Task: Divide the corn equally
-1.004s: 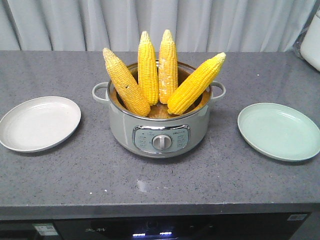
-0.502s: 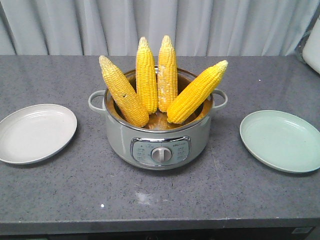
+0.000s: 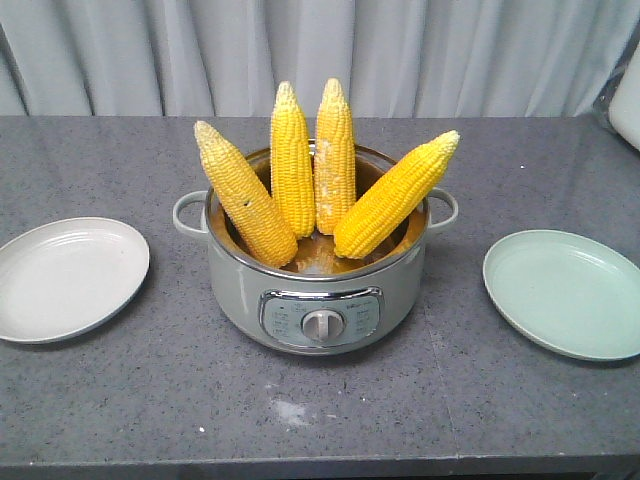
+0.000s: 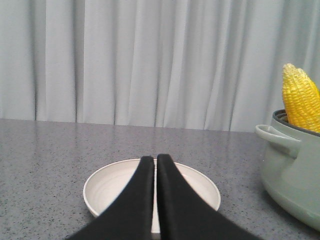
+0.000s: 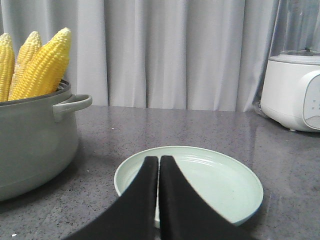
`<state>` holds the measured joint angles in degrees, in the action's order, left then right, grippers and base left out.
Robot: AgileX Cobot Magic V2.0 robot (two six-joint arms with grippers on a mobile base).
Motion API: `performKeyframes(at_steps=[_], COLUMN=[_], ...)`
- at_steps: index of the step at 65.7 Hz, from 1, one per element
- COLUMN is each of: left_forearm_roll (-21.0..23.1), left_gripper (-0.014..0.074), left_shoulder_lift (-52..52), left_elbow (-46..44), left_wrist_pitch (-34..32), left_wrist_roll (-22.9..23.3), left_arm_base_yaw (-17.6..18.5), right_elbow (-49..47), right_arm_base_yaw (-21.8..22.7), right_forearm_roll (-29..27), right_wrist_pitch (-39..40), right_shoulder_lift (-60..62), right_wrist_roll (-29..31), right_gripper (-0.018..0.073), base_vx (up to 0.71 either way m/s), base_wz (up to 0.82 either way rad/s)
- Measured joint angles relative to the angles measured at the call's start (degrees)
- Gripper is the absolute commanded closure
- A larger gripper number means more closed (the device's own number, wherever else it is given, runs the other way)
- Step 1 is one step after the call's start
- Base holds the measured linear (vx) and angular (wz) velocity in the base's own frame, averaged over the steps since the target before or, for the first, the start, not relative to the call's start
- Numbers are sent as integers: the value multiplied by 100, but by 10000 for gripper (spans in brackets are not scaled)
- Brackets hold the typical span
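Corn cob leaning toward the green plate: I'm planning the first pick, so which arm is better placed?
Right. The right claw points at the green plate, with that cob tilting toward it; the left claw faces the white plate.

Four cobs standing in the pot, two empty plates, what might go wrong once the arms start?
The corn cobs lean close together in the pot; pulling one may topple its neighbours. The left gripper and right gripper are both shut, so they must open before reaching in. The white plate and green plate look shallow; a cob could roll off.
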<state>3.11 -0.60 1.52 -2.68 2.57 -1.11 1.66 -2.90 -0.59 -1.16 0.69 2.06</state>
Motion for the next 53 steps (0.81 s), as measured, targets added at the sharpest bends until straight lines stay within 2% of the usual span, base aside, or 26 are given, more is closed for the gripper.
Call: performKeyframes(at_steps=[53], left_forearm_roll=[0], left_gripper=[603], left_shoulder_lift=[0], left_elbow=[0], left_wrist_pitch=[0], left_wrist_roll=[0], left_arm_base_yaw=[0], right_elbow=[0], right_arm_base_yaw=[0], right_forearm_roll=[0], right_wrist_pitch=[0], right_shoulder_lift=[0], right_wrist_roll=[0], right_gripper=[566], base_vx=[0], base_wz=[0])
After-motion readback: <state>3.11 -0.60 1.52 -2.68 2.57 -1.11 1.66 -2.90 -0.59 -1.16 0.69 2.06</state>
